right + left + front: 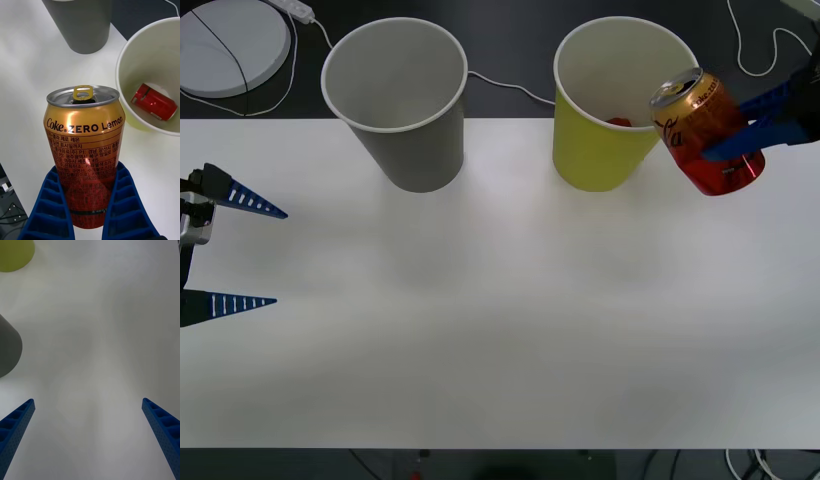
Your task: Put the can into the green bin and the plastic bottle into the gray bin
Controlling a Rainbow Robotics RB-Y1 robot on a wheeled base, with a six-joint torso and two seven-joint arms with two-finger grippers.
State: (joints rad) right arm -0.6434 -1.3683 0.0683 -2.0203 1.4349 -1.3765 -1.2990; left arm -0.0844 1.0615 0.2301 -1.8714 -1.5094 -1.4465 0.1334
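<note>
Beside the green bin (605,110), the can (707,132) clamped in the right claw (740,128); left claw (242,252) wide.

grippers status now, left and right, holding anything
Left tool: open, empty, parked over the table's left edge.
Right tool: shut on the can, held beside the green bin.

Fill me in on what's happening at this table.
The right gripper holds the can in the air, tilted, beside the rim of the green bin. That bin already has a small red can lying inside. The gray bin stands to its left on the table. The left gripper waits open at the table's left edge, holding nothing. The held can is not yet in the bin.
</note>
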